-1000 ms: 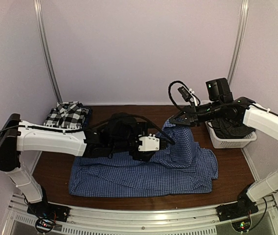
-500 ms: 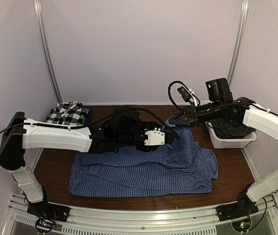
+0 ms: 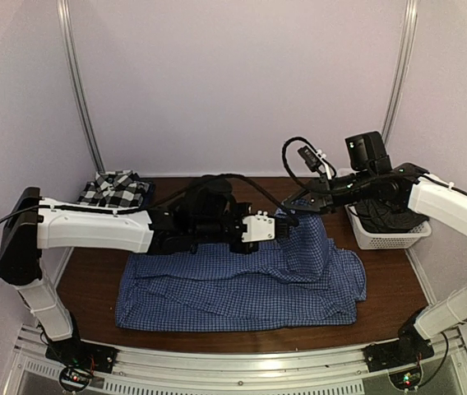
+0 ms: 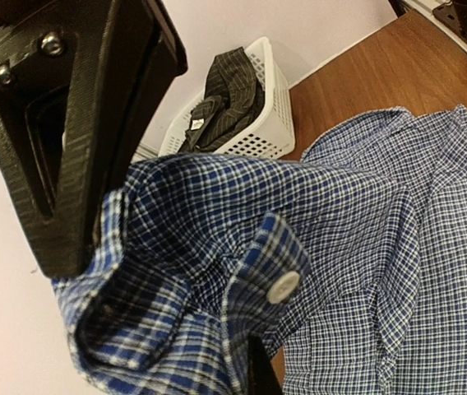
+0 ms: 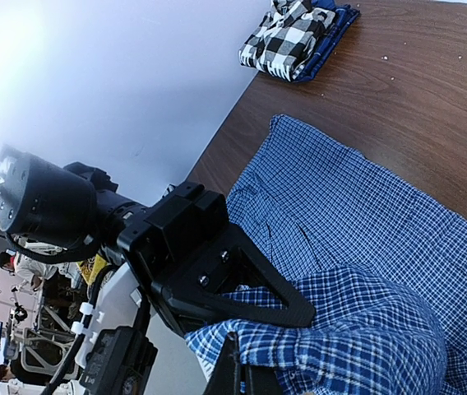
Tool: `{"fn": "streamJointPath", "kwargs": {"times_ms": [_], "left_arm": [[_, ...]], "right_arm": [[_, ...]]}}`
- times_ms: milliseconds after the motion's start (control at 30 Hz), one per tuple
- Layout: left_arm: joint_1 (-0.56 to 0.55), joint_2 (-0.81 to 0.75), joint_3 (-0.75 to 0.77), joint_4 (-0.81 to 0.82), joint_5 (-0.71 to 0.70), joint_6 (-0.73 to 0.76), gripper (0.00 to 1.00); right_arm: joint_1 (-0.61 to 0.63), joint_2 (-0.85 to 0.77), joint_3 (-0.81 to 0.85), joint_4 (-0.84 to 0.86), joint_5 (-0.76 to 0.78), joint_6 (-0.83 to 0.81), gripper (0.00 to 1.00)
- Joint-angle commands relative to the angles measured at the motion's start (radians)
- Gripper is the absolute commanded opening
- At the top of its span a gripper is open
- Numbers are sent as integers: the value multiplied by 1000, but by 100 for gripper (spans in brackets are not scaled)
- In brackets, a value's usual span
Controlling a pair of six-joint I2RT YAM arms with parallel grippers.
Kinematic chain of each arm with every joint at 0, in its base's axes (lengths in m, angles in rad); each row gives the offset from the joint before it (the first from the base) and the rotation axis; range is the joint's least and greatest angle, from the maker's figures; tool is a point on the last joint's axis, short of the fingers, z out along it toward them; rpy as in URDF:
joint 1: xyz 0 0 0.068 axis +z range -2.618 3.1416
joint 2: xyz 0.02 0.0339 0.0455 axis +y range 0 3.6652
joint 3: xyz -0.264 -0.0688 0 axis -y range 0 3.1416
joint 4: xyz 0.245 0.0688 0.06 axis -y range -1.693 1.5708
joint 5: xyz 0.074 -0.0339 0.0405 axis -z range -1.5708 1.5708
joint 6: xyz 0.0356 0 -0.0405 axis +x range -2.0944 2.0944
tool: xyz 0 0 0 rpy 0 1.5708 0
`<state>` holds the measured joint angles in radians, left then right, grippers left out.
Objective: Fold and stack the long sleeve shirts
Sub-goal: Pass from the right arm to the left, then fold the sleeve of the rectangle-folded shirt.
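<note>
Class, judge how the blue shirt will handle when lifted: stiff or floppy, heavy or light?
Probably floppy: the blue shirt hangs in folds from the left claw and right claw. Likely light: small pinches alone hold its raised part.

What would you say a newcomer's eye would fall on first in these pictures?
The blue check shirt lies spread over the middle of the table, its far right part lifted into a peak where the left hand and right hand meet, both pinching the cloth. A folded black-and-white plaid shirt sits at the far left corner, and a white basket at the right holds a dark shirt.
</note>
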<state>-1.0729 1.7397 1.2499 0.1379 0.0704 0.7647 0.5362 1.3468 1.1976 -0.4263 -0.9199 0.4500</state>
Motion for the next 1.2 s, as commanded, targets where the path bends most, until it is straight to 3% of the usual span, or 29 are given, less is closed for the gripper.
{"fn": "streamJointPath", "kwargs": {"times_ms": [0, 67, 200, 367, 567, 833, 1167], "left_arm": [[22, -53, 6, -4, 69, -59, 0], [22, -62, 13, -22, 62, -84, 0], [25, -65, 39, -66, 2, -145, 0], [27, -77, 42, -103, -14, -165, 0], [25, -107, 64, -148, 93, -205, 0], [-2, -102, 159, -304, 157, -108, 0], [-31, -64, 418, -521, 290, -285, 0]], "right_arm": [[-11, 2, -5, -19, 25, -36, 2], [-15, -2, -1, -42, 42, -56, 13], [-27, -38, 22, -103, 92, -92, 48], [-49, -104, 79, -218, 186, -139, 67], [-156, -173, 146, -313, 275, -165, 68], [-255, -170, 158, -319, 315, -171, 68], [-307, -132, 64, -255, 329, -176, 68]]}}
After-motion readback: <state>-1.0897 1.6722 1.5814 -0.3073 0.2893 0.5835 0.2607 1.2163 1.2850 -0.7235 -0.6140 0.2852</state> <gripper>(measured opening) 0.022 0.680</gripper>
